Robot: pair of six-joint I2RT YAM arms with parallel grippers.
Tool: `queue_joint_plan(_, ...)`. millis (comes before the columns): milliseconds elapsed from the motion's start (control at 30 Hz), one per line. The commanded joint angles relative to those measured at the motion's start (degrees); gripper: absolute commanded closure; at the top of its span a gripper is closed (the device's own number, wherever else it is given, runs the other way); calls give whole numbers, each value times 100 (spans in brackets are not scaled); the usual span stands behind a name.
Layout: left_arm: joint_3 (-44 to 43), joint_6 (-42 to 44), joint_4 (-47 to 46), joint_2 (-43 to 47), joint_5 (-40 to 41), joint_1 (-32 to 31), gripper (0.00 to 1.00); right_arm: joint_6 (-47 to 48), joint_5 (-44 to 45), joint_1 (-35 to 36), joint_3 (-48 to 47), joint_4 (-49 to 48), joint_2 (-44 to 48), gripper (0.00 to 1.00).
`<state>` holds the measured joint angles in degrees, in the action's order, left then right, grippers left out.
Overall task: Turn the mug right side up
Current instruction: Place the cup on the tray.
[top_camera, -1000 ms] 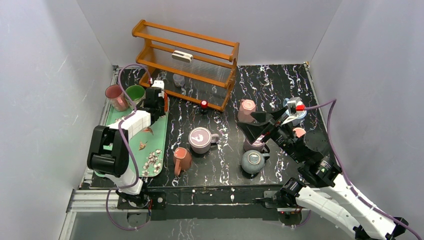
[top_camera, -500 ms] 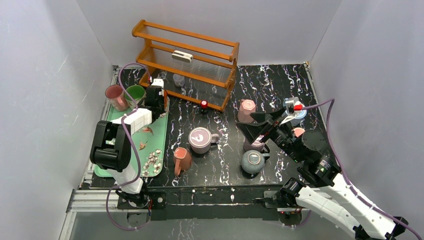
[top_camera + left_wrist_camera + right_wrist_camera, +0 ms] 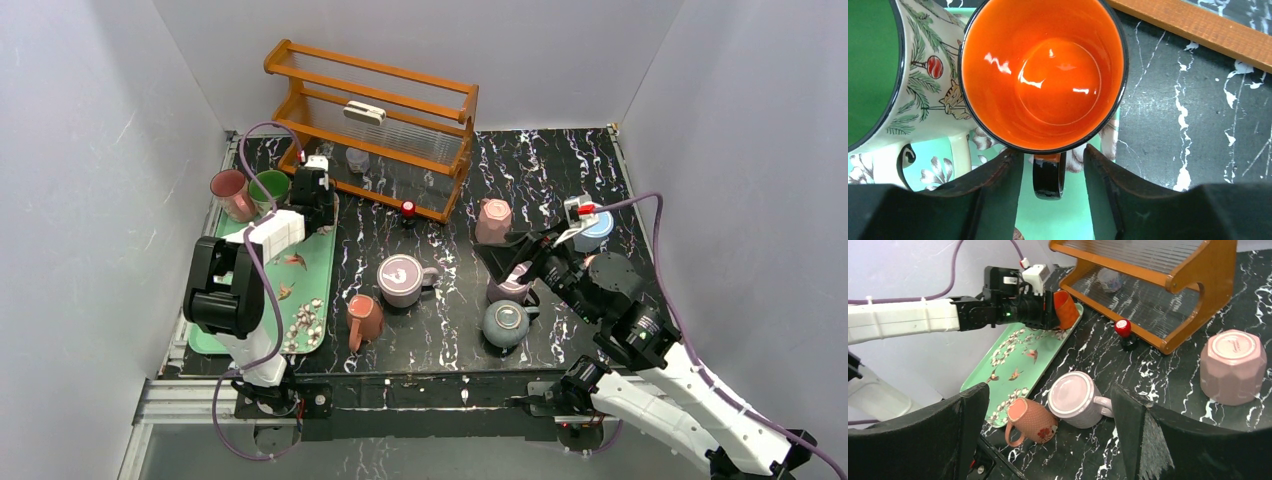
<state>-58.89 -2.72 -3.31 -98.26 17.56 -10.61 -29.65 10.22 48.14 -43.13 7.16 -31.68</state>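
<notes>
A mug with an orange inside and a black handle (image 3: 1044, 75) stands mouth up at the far end of the green tray (image 3: 1063, 215). My left gripper (image 3: 1053, 170) is open, with the mug's handle between its jaws and a gap on each side. It shows in the top view (image 3: 314, 196) and the right wrist view (image 3: 1048, 310). My right gripper (image 3: 1048, 390) is open and empty above the table's middle (image 3: 500, 255). Below it a lilac mug (image 3: 1075, 399) and a salmon mug (image 3: 1033, 422) stand upside down.
A green-lined Christmas mug (image 3: 878, 75) touches the orange mug's left side. A pink mug (image 3: 232, 193) stands beside it. A pink faceted mug (image 3: 493, 220) and a grey mug (image 3: 505, 322) are upside down. A wooden rack (image 3: 375, 125) stands at the back.
My left gripper has shifted a little toward the far end of the tray. My right arm has swung slightly left and now partly covers the small pink thing beside it.
</notes>
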Motion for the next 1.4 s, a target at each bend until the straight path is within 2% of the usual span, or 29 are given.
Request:
queue_joint_plan(0, -339, -59, 503, 337, -201, 34, 52, -286, 564, 22, -411, 364, -127, 1)
queue_joint_plan(133, -529, -169, 825, 612, -443, 37, 44, -727, 1373, 29, -778, 1315, -373, 1)
queue_joint_plan(300, -817, -302, 1340, 905, -771, 39, 36, -771, 1610, 21, -871, 1775, -570, 1)
queue_joint_plan(333, -817, -326, 1401, 1004, -840, 34, 34, -778, 1598, 22, -853, 1849, -608, 1)
queue_joint_plan(400, -754, -389, 1455, 1201, -1018, 33, 18, -687, 1467, 23, -803, 1939, -707, 1)
queue_joint_plan(433, -721, -406, 1475, 1301, -1112, 33, 13, -596, 1343, 22, -783, 1968, -769, 1)
queue_joint_plan(567, -613, -546, 1658, 1635, -1590, 29, 9, -518, 761, 22, -689, 1926, -1111, 1)
queue_joint_plan(633, -509, -699, 1700, 1850, -1852, 18, 2, -522, 552, 21, -649, 1892, -1333, 1)
queue_joint_plan(767, -110, -839, 1677, 2311, -2220, -27, 2, -602, 440, 28, -700, 2019, -1784, 2)
queue_joint_plan(900, 303, -949, 1674, 2754, -2464, -76, 2, -432, 69, 26, -614, 1924, -2040, 12)
queue_joint_plan(1033, 735, -1111, 1669, 3156, -2727, -99, 2, 349, -828, 27, -327, 1400, -2221, 18)
queue_joint_plan(1200, 1119, -1443, 1703, 3339, -2730, -117, 2, 971, -1301, 20, -90, 506, -2500, 27)
queue_joint_plan(1267, 1210, -1508, 1721, 3310, -2831, -117, 2, 1252, -1500, 22, -87, 259, -2711, 28)
queue_joint_plan(1367, 1310, -1508, 1814, 3253, -2879, -117, 1, 1836, -1782, 29, -179, 45, -3132, 23)
